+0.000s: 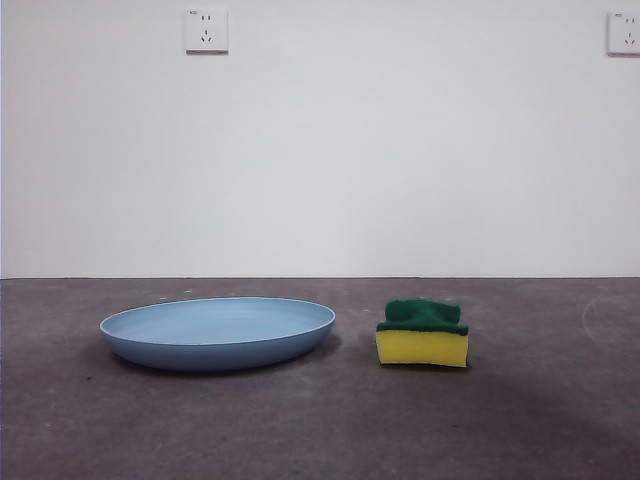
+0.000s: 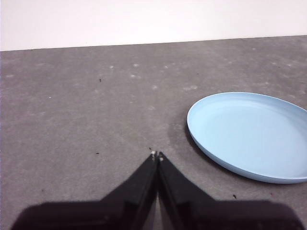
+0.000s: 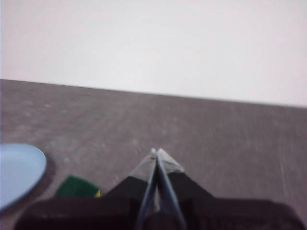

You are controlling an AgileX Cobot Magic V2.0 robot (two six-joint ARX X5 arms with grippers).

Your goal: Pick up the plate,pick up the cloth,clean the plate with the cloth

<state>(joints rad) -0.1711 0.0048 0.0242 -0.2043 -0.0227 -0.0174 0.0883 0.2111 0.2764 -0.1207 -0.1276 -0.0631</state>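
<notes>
The light-blue plate lies flat on the dark grey table, left of centre in the front view. The cloth, a yellow sponge with a green scouring top, sits just to its right, apart from it. Neither gripper shows in the front view. My left gripper is shut with nothing in it, hovering over bare table beside the plate. My right gripper is also shut and holds nothing; a corner of the cloth and the plate's edge show beside it.
A white wall with two power sockets stands behind the table's far edge. Grey tabletop stretches in front of and around both objects.
</notes>
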